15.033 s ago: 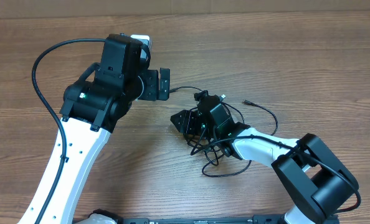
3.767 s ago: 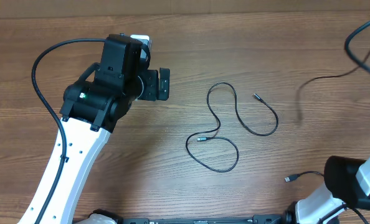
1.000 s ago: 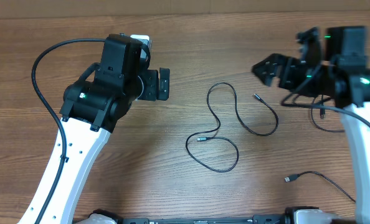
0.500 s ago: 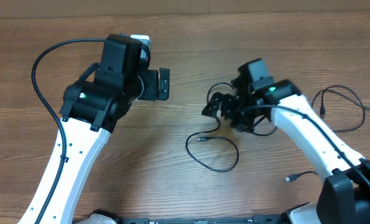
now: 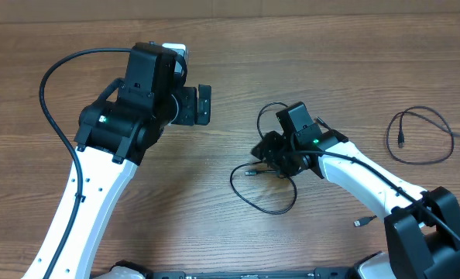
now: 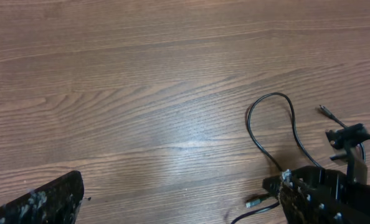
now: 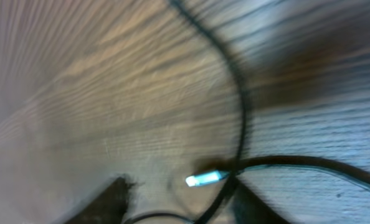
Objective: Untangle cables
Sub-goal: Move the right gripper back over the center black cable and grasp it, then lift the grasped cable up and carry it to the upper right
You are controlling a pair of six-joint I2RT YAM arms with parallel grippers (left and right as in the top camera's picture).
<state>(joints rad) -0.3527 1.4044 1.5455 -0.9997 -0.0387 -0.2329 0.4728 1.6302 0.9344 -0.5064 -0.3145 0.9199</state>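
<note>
The right gripper [image 7: 185,198] straddles the cable [image 5: 272,208] at its plug [image 7: 205,179] on the tabletop [image 5: 331,70], fingers [image 7: 113,200] apart, not yet pinching. Closing just behind the plug should catch both strands (2 cross there). The left gripper [image 5: 205,105] hangs wide open.

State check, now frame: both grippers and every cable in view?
Middle cable: lying flat, looped, crossing itself by one plug.
Right cable: loose loop, alone, untouched.
Near cable: only a short plug end visible, apart from the others.
Left gripper: open, empty, off the cables.
Right gripper: jaws apart, down astride the Middle cable near its plug; no grip evident.
</note>
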